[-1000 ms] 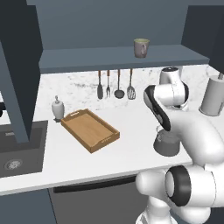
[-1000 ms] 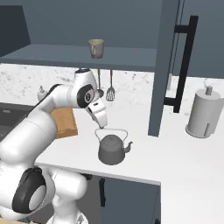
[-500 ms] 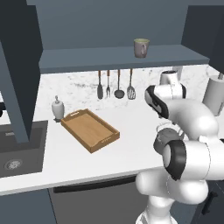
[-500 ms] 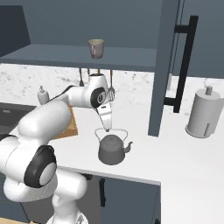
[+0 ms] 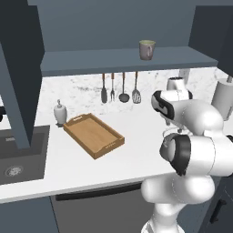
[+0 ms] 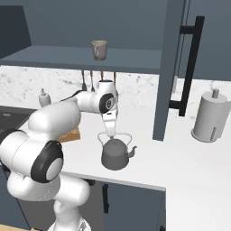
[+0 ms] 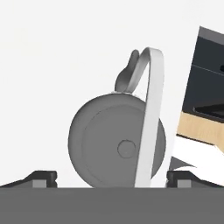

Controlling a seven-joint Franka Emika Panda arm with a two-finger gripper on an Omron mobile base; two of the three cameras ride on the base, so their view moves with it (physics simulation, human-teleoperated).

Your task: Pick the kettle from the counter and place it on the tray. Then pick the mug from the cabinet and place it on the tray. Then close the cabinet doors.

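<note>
**Gripper poised above the kettle handle, jaws wide, nothing held**

The kettle [image 6: 116, 153] is seen standing upright on the counter [image 6: 194, 167], near its front edge, with the spout turned toward the robot's right. The thin arched handle is raised over the lid, which is judged to be why the hand is brought down from straight above: the handle offers the one narrow part that the fingers can close across. In the hand view the kettle [image 7: 117, 146] is looked at from over its lid, and the pale handle band is seen running between the two fingertips [image 7: 41, 177], one on each side and each well clear of it.

The gripper [image 6: 110, 131] is held just above the top of the handle, with the jaws spread fully apart; nothing is grasped, and no contact with the kettle can be made out.

The tray [image 5: 93, 135] is left bare on the counter to the robot's left, near the soap dispenser [image 5: 59, 112]. The mug [image 5: 146, 49] is kept on the shelf of the cabinet [image 5: 118, 59], whose doors stand open
</note>
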